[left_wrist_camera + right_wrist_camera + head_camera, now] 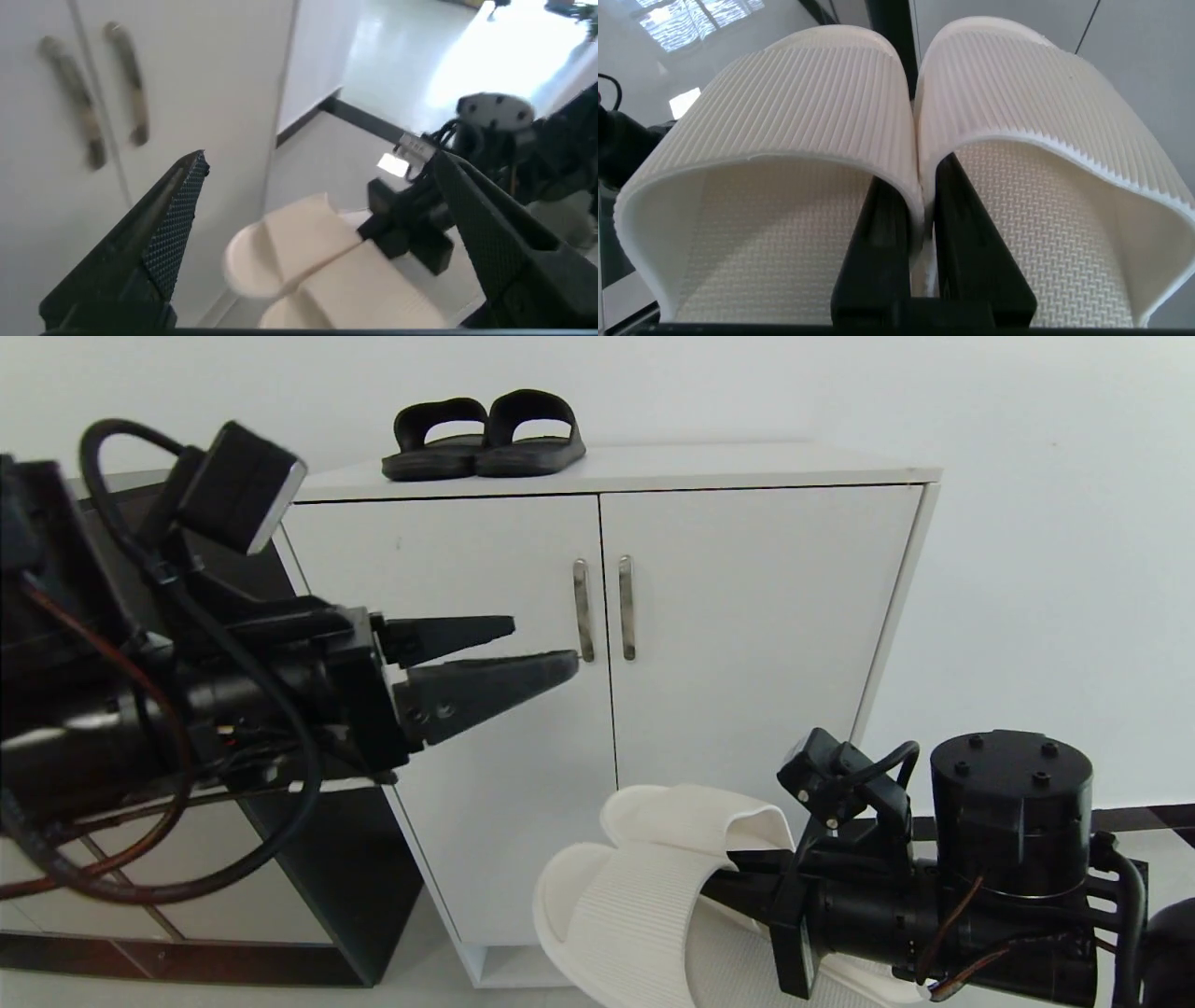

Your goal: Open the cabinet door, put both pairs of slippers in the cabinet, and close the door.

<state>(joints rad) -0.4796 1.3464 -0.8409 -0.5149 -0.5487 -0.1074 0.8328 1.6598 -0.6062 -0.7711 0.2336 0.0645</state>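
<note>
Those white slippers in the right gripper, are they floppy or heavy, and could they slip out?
Probably light: the right gripper carries both white slippers by their pinched inner edges alone. Likely soft yet springy, since the ribbed straps hold their arch. The textured insoles should grip, though such a narrow pinch might let the pair twist.

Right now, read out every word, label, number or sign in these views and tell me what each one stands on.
No readable text in any view. The doors of the white cabinet are plain, the black slippers on top show no print, the white slippers in the right claw carry only ribbed texture, and the left claw bears no marking.
</note>
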